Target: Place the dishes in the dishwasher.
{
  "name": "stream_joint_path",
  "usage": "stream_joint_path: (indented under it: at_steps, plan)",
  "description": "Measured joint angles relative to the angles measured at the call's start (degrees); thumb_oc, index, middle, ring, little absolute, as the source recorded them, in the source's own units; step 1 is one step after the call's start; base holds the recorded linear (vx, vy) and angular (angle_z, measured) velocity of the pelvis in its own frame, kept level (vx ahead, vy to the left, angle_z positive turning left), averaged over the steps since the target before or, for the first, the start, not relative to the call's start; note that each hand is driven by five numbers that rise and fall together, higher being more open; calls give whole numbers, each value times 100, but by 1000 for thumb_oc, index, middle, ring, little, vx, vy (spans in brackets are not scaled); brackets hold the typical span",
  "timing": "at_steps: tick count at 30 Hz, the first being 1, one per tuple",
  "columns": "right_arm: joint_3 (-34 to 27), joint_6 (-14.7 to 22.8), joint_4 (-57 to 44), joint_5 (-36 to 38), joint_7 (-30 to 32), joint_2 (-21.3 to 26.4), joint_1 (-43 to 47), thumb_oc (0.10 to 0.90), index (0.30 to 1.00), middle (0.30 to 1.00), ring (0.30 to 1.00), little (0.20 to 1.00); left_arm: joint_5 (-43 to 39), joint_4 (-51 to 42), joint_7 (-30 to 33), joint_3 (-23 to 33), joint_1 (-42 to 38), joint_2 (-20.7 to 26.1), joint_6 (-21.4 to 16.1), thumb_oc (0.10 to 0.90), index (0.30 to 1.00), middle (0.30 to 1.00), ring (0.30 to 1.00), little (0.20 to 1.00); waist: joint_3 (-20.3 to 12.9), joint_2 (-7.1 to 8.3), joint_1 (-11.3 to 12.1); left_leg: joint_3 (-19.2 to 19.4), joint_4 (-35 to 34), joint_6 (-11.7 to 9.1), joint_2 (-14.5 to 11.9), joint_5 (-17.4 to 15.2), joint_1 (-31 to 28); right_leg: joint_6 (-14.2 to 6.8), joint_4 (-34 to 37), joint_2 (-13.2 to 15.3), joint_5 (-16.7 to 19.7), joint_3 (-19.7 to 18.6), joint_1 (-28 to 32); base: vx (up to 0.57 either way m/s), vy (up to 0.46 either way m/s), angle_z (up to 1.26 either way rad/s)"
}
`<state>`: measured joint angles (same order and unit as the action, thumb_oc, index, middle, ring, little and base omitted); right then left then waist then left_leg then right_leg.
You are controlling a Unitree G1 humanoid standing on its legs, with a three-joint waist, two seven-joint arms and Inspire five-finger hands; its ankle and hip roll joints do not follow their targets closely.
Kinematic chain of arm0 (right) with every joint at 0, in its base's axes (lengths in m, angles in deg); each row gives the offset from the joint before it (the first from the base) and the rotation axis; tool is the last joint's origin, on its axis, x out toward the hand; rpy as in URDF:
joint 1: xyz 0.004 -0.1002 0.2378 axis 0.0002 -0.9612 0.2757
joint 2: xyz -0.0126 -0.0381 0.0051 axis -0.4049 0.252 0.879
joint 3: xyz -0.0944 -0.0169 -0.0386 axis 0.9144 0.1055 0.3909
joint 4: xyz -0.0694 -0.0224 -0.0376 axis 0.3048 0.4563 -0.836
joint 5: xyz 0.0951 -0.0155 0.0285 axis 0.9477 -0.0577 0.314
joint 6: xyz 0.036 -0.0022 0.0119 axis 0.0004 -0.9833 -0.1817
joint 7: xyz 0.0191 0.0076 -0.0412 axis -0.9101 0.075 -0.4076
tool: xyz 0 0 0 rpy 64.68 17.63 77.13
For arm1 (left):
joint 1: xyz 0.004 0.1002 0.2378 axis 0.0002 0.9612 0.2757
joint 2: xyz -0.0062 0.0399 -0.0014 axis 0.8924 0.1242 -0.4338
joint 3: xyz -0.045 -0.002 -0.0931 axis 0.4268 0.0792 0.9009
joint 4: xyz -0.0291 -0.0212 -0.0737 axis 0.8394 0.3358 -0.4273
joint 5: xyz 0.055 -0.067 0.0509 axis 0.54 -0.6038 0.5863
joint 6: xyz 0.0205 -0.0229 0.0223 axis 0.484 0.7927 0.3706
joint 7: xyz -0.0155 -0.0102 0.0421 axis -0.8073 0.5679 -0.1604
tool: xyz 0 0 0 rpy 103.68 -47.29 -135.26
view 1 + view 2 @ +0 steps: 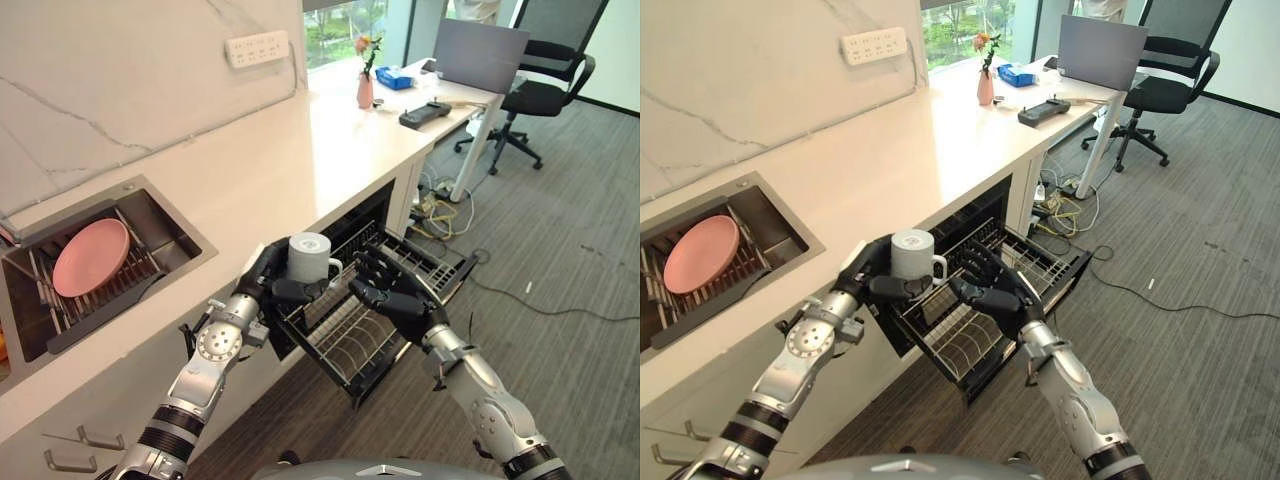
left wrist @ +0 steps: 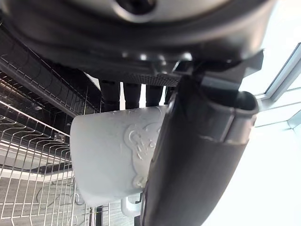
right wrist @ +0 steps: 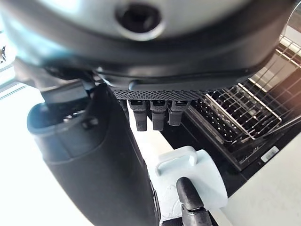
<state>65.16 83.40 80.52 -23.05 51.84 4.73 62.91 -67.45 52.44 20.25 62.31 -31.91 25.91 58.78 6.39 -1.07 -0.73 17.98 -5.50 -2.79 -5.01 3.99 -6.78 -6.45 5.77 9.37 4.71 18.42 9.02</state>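
My left hand [image 1: 262, 278] is shut on a pale grey mug [image 1: 308, 258], which is upside down in it above the pulled-out dishwasher rack [image 1: 352, 348]. In the left wrist view the thumb [image 2: 197, 155] crosses the mug's embossed side [image 2: 113, 155]. The mug's handle points towards my right hand [image 1: 392, 297], which hovers open just beside it over the rack, fingers relaxed and apart from the mug. The right wrist view has the mug [image 3: 197, 176] past the right hand's fingers [image 3: 153, 115]. A pink plate [image 1: 90, 257] leans in the sink [image 1: 172, 228] at the left.
The white counter [image 1: 270, 160] runs above the open dishwasher. A pink vase with flowers [image 1: 365, 88] stands at its far end. Beyond are a desk with a laptop [image 1: 478, 52], an office chair [image 1: 540, 70] and cables on the floor [image 1: 440, 215].
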Motion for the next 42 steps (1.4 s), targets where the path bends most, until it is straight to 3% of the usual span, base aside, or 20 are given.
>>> stream_joint_path:
  at_steps: [8,14,38,39,40,41,42]
  plan:
    - [314,-166,124,15,20,-29,538,800,900,900,900,900,9,0,-245,-401,-112,78,1,400,300,300,300,300,-5,2,37,-52,1,15,15,6,19,0,-1,11,0,49,12,4,9,2]
    - [424,-275,269,439,188,-26,661,800,900,900,900,900,239,140,-241,-457,-297,146,1,400,300,300,300,300,-13,11,48,-132,20,43,52,26,87,-10,-3,23,6,139,1,3,17,8]
    - [1004,-577,758,148,760,190,1407,800,900,900,900,900,1483,945,183,-1086,-1216,229,143,400,300,300,300,300,-23,26,1,-121,21,51,64,31,100,-21,-4,29,17,121,-24,-1,3,0]
    - [1042,-584,800,109,778,190,1467,715,773,773,773,773,1521,961,198,-1092,-1228,237,146,400,300,300,300,300,-23,26,-7,-119,21,51,64,31,100,-21,-4,29,17,117,-26,0,0,0]
    - [1074,-593,842,-19,795,176,1526,562,542,542,542,542,1526,1001,211,-1100,-1248,230,146,400,300,300,300,300,-24,27,-5,-119,22,51,64,32,100,-21,-4,30,17,118,-25,0,0,0]
    - [1104,-594,885,-22,818,170,1565,562,542,542,542,542,1526,1008,220,-1103,-1249,233,146,400,300,300,300,300,-24,27,-4,-119,22,52,64,32,100,-21,-4,29,17,117,-25,0,0,0]
    - [1106,-598,1012,-42,868,127,1638,400,300,300,300,300,1526,1029,227,-1112,-1254,237,147,400,300,300,300,300,-24,27,-3,-119,22,52,65,32,100,-21,-4,29,17,117,-25,0,0,0]
